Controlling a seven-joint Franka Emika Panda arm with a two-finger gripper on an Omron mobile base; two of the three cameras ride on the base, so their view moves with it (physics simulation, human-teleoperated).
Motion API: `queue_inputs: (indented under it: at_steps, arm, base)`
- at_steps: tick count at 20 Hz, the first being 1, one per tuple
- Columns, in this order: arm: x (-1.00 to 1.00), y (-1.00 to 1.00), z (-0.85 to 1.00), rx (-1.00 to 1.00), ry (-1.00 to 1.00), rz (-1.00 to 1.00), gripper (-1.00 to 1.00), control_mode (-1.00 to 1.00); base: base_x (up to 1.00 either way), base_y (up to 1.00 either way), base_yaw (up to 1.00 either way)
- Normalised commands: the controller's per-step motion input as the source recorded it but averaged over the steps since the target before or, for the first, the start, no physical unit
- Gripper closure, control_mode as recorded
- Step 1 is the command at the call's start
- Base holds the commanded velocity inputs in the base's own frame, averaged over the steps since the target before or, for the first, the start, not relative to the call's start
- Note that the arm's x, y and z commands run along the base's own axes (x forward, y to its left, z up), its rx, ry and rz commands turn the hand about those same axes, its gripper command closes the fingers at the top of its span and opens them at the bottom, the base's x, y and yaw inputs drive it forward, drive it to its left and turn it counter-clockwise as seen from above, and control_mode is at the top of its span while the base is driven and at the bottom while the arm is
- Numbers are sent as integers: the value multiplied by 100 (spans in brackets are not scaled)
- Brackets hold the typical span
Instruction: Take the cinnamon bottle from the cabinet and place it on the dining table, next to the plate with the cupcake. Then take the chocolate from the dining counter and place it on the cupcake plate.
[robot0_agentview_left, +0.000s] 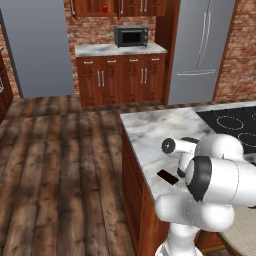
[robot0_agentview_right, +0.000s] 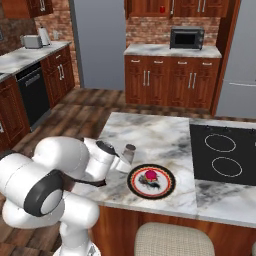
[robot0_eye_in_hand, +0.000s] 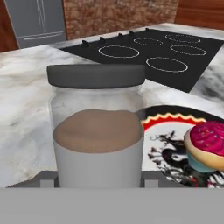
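Observation:
The cinnamon bottle (robot0_eye_in_hand: 98, 127), a clear jar with brown powder and a dark grey lid, stands upright on the marble dining counter (robot0_agentview_right: 150, 132), just left of the plate. My gripper (robot0_eye_in_hand: 98, 179) is shut on the bottle's lower body, one finger on each side; in the right base view the gripper (robot0_agentview_right: 122, 162) reaches in from the left to the bottle (robot0_agentview_right: 129, 154). The plate (robot0_agentview_right: 171, 181) has a dark patterned rim and carries a pink-topped cupcake (robot0_agentview_right: 150, 176), also close at right in the hand view (robot0_eye_in_hand: 208, 146). The chocolate (robot0_agentview_left: 167, 176), a dark bar, lies near the counter's front edge beside my arm.
A black cooktop (robot0_agentview_right: 222, 152) takes up the counter's right part, beyond the plate. A beige stool (robot0_agentview_right: 172, 240) stands at the counter's near side. Far cabinets carry a microwave (robot0_agentview_right: 187, 38), with a steel fridge (robot0_agentview_left: 202, 50) beside them. Wooden floor lies to the left.

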Motion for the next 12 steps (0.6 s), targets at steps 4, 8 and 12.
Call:
queue_inputs:
  at_steps: [4,8,12]
  arm:
    - [18,-2,-29,-2,0,7,100,-100]
    - [2,0,-24,-2,-10,5,100,-100]
    - [-1,0,-10,-3,-16,0,100,-100]
  base:
    - [0,0,0]
    - [0,0,0]
    - [0,0,0]
